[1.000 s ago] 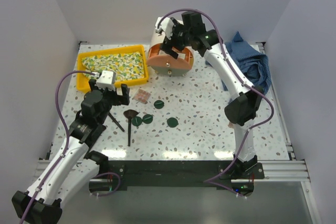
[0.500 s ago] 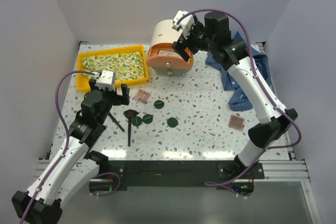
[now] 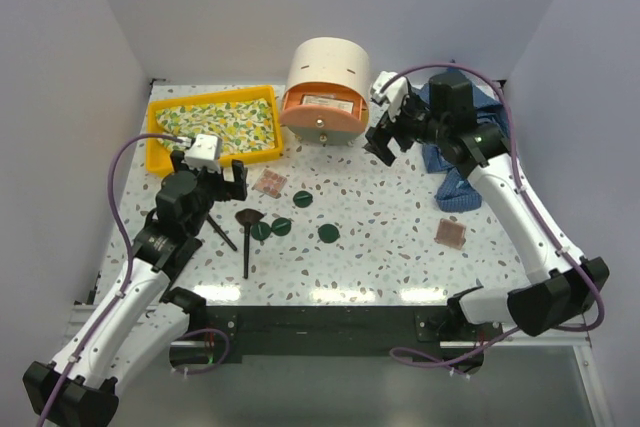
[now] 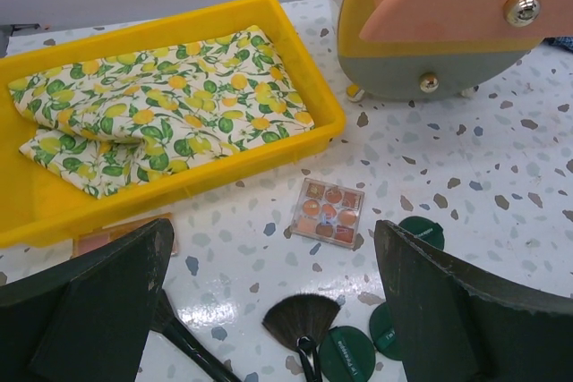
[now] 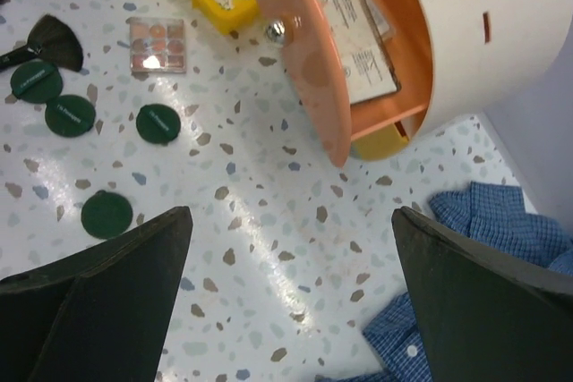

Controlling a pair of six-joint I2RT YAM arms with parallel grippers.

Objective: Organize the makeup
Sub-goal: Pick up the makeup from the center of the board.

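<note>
Both grippers have their jaws spread wide and hold nothing. The left gripper [image 3: 212,169] hovers over a pink-brown palette [image 3: 270,183] that lies on the table [image 3: 385,247] just in front of the yellow tray [image 3: 158,109]. Four dark green discs [image 3: 302,198], a fan brush [image 3: 247,239] and a thin brush [image 3: 221,233] lie near it. The right gripper [image 3: 383,137] is in the air between the round orange drawer box [image 3: 325,97], whose drawer stands open, and the blue cloth [image 3: 452,169]. A second palette [image 3: 450,234] lies well apart, on the right side of the table.
</note>
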